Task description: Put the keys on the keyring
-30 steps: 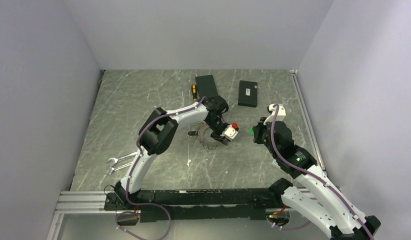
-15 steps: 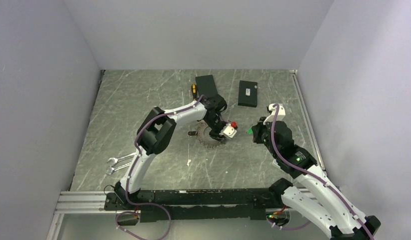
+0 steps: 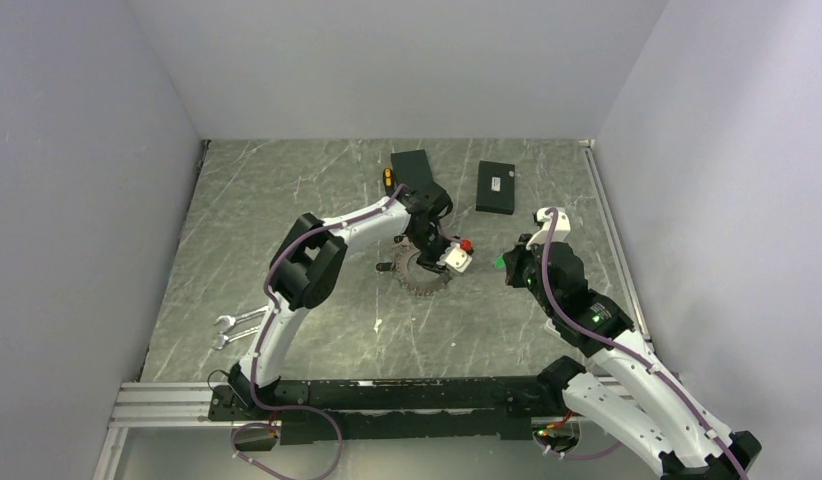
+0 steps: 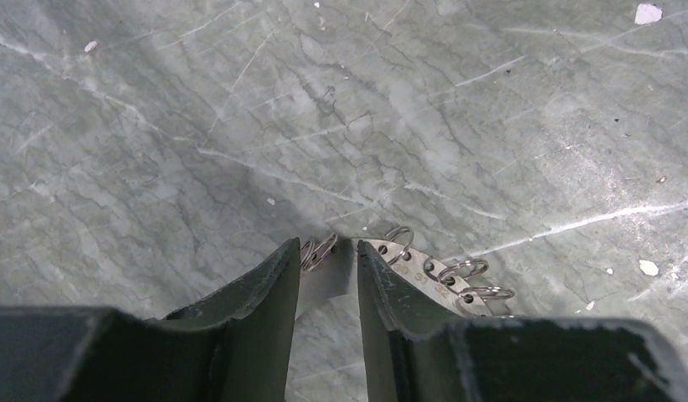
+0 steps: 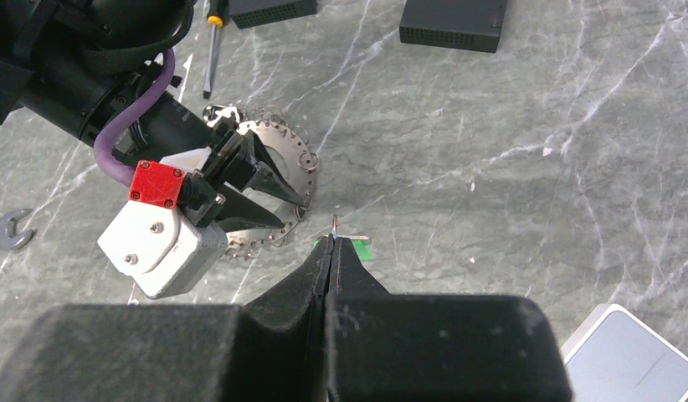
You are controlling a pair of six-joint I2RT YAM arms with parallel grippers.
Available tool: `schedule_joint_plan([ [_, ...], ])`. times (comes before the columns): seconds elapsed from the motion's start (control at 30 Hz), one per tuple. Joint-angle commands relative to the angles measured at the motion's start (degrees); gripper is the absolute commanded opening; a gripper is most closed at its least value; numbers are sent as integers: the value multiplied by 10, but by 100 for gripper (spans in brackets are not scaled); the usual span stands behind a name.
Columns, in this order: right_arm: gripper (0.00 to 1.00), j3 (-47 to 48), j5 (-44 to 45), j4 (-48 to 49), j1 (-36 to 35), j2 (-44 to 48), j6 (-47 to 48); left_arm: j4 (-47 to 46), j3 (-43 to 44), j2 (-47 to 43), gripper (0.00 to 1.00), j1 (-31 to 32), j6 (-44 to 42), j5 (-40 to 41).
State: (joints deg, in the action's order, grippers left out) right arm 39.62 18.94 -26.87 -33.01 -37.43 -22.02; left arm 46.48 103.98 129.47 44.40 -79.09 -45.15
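Threading step in hand: over the table (image 3: 287, 200), the left gripper (image 4: 328, 255) is open around the rim of the keyring (image 5: 286, 157) at the centre of the overhead frame. The right gripper (image 5: 332, 249) is pressing together on one thin key (image 5: 333, 224) just right of it. Next, I reckon, that key needs lining up with a free loop. The left gripper's bulk is crowding the approach. Black boxes (image 3: 496, 187), spanners (image 3: 239, 325) and a screwdriver (image 5: 211, 50) are lying well apart.
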Motion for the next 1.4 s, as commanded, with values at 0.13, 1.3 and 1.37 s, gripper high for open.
schedule_joint_plan([
  [0.13,0,-2,-6,28,2,2,7,10,19,-17,35,-3,-20,-5],
  [1.3,0,-4,-13,33,2,1,7,-9,22,20,33,-3,-15,-19],
  [1.37,0,-4,-13,33,2,1,7,-9,22,22,33,-3,-15,-17],
])
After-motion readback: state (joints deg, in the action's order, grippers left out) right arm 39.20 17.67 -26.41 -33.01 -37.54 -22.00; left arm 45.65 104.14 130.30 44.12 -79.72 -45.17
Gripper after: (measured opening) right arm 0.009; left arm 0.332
